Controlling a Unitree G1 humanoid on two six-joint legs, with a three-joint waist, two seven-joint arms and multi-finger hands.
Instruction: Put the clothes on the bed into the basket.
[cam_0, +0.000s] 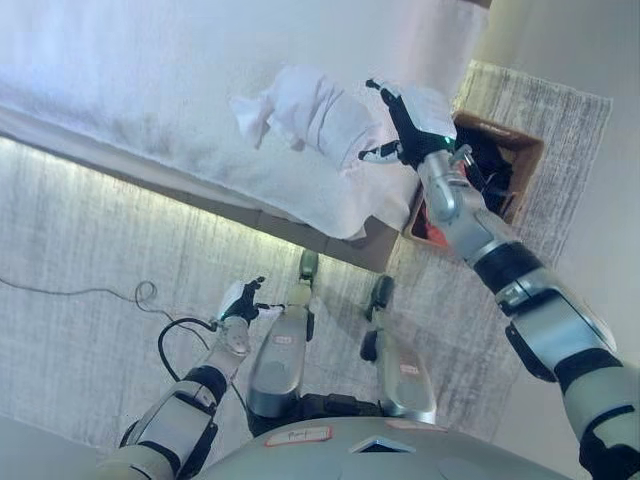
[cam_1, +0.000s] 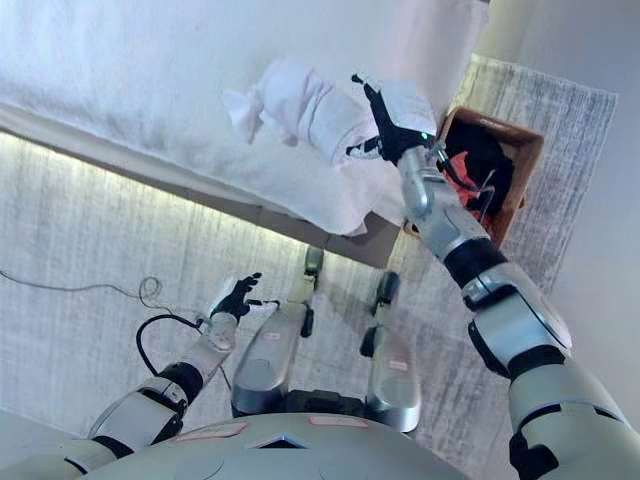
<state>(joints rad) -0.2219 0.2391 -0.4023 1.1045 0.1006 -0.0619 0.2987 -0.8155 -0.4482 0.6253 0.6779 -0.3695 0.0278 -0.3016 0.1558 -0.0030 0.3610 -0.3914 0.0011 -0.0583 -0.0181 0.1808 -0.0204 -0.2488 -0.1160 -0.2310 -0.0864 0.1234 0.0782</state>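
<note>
A bunched white garment (cam_0: 315, 115) lies on the white bed (cam_0: 150, 90), close to its near right corner. My right hand (cam_0: 405, 125) reaches across that corner and hovers just above the garment's right end. Its fingers stretch up-left over the cloth and the thumb is spread below. The hand is open. A brown basket (cam_0: 527, 152) stands on the floor just past the bed corner, behind my right forearm. Dark and red clothes (cam_1: 478, 160) lie inside it. My left hand (cam_0: 243, 300) hangs low over the carpet in front of the bed, fingers relaxed, holding nothing.
The bed's edge (cam_0: 200, 195) runs diagonally from the left down to the corner, with a lit strip beneath it. Grey carpet (cam_0: 80, 330) covers the floor in front. A thin cable (cam_0: 140, 293) lies on the carpet at the left.
</note>
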